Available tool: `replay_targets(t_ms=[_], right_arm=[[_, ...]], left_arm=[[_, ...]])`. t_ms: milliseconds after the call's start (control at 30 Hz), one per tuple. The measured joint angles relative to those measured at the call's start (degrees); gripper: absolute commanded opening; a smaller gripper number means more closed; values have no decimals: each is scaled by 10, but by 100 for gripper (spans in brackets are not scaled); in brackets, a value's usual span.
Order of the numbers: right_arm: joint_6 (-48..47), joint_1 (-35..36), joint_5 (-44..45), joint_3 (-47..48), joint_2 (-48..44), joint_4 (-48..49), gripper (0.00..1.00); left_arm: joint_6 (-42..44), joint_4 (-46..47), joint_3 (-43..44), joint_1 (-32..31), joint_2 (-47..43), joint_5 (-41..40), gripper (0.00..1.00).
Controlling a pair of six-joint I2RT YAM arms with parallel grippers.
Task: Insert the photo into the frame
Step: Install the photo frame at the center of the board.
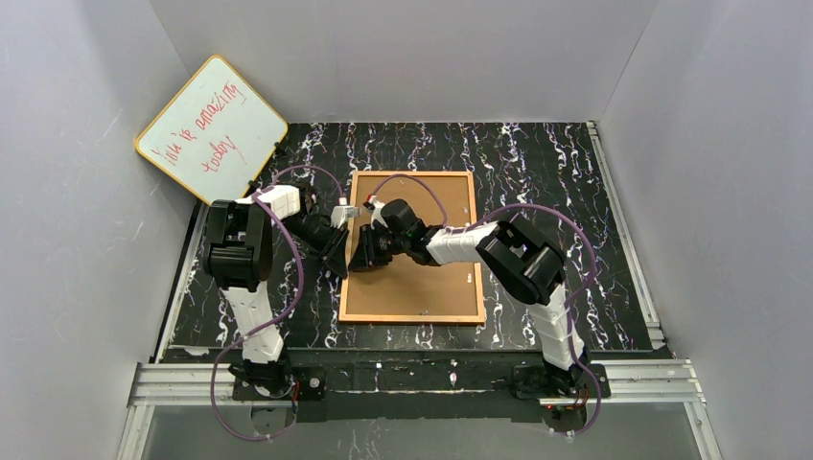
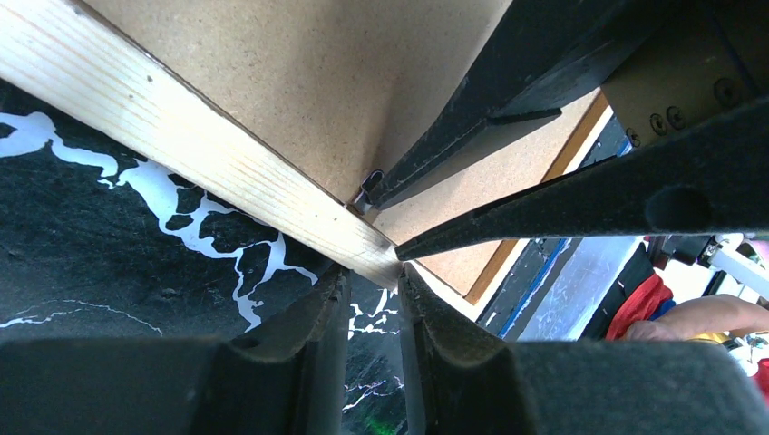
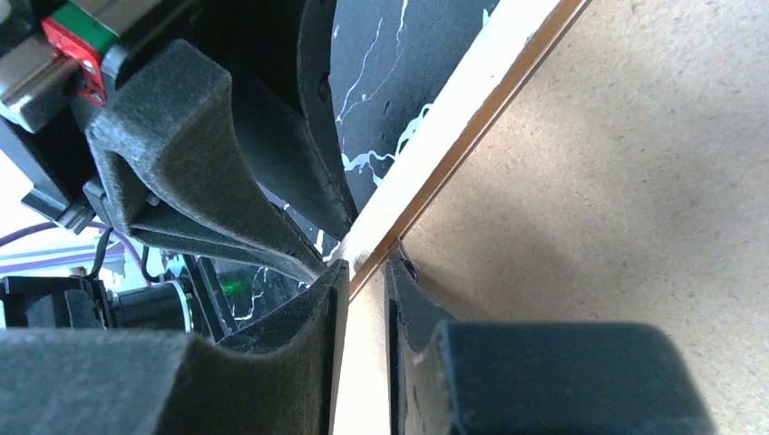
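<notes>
At the frame's [image 1: 422,287] left edge, whether the left hand grips the wooden rim, I cannot tell; the right hand straddles it, part open.

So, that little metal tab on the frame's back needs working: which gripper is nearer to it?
Right. The right gripper straddles the frame rail, one finger beside the metal tab; the left gripper is at the rail too, a little farther from the tab.

frame [image 1: 422,287]: wood rim with visible grain, matt speckled brown fibreboard back | table [image 1: 556,172]: black, white-veined marble look, slight sheen | finger pads [image 3: 272,362]: black, matt, foam-like | whiteboard [image 1: 211,129]: glossy white | rail [image 1: 412,379]: bare metal
</notes>
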Motion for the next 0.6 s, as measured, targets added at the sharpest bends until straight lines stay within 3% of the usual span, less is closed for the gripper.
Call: replay_targets(t_ms=[300, 600], right_arm=[[13, 0, 5, 0, 4, 14, 30], [13, -2, -6, -49, -44, 15, 39]], left_arm=[[0, 1, -1, 1, 0, 2, 11], [11, -16, 9, 5, 2, -2, 12]])
